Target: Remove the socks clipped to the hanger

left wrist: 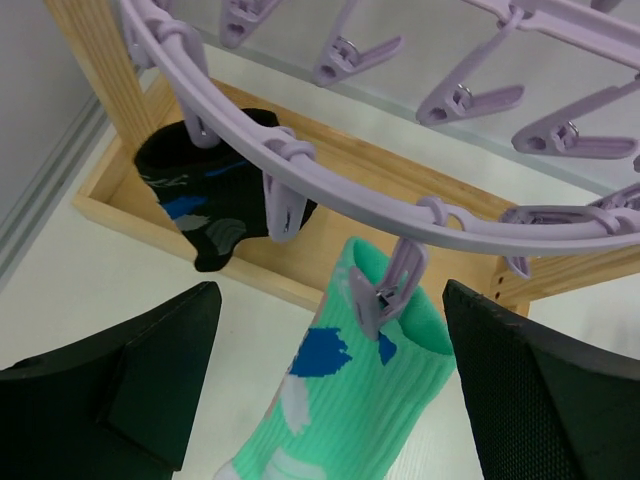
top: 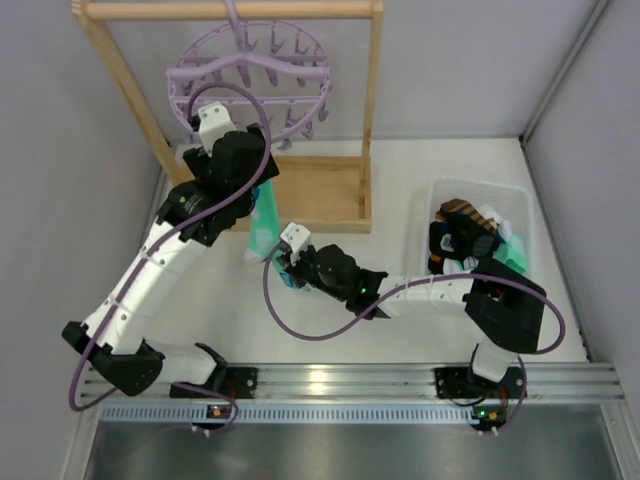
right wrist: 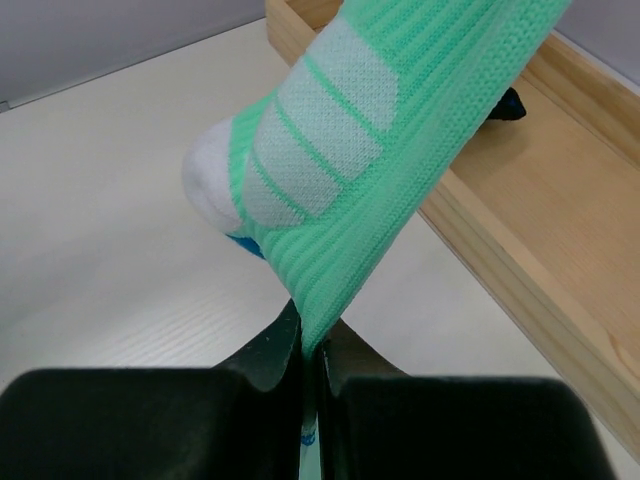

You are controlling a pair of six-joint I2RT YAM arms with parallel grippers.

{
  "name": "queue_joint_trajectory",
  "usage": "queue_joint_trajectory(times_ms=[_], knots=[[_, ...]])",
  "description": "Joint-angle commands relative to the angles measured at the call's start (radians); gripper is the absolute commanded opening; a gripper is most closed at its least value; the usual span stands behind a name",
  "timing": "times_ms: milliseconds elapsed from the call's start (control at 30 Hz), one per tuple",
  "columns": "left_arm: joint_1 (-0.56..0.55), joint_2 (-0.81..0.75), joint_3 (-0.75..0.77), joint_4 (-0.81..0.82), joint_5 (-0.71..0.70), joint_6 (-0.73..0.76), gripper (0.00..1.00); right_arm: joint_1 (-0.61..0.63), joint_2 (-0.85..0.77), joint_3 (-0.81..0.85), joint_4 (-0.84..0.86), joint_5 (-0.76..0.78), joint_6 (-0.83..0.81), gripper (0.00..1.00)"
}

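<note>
Holding my left gripper wide open under the pale lilac plastic round hanger, I had one black finger on each side of the green sock's cuff, touching nothing I could see. The hanger hung by its hook from the top bar of the light wooden rack frame, at the far left of the white table.

Two socks were clipped on its outer ring.
- Left one: black sock with blue and grey marks, pegged at the cuff, hanging over the rack's wooden base.
- Just right of it: mint-green ribbed sock with white and blue patches, cuff pinched in a closed lilac clip peg.

The green sock ran down at a slant, pulled straight between the peg and my right gripper. The right gripper was clamped tight on the sock's foot end, with the fabric squeezed between both fingers and the white heel patch close to the grip. It sat low over the table, just in front of the rack base.

Far right was a clear plastic rectangular bin with a pile of loose socks: a brown striped one on top, black ones below, a green one at its right side. The bin was well apart from the rack.
</note>
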Motion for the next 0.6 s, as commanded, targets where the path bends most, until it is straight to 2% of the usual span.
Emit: queue_joint_trajectory(times_ms=[0, 400, 533, 567], knots=[[0.003, 0.012, 0.054, 0.026, 0.029, 0.004, 0.95, 0.022, -0.026, 0.022, 0.064, 0.035, -0.014, 0.0], [0.002, 0.121, 0.103, 0.026, -0.039, 0.078, 0.82, 0.04, 0.001, 0.05, 0.056, 0.043, -0.034, 0.0], [0.002, 0.155, 0.117, 0.026, -0.06, 0.089, 0.76, 0.052, 0.015, 0.062, 0.051, 0.049, -0.041, 0.0], [0.002, 0.158, 0.118, 0.026, -0.074, 0.092, 0.72, 0.052, 0.017, 0.062, 0.051, 0.049, -0.041, 0.0]])
